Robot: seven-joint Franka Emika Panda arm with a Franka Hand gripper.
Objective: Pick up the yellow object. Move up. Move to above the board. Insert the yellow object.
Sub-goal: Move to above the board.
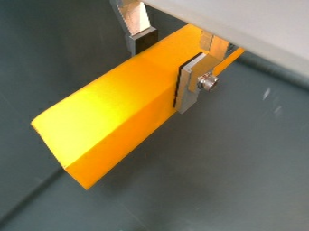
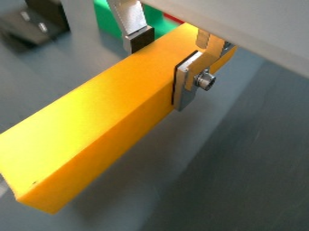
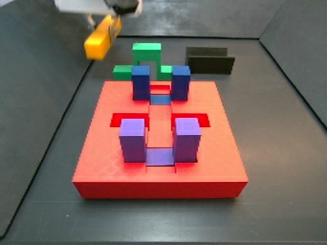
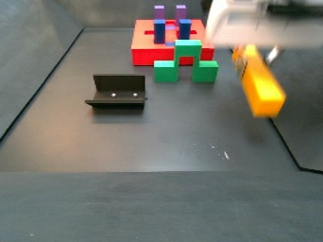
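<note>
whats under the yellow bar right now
Only bare dark floor shows beneath the yellow object, which hangs lifted in the gripper, away from the board. The patch directly below it is hidden in both wrist views.

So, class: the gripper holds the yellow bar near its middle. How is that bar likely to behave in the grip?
The yellow object probably stays stiff: its edges look straight, no sag. Gripped by the gripper near its middle, its free ends may tend to balance. Flat faces suggest it won't roll if dropped.
</note>
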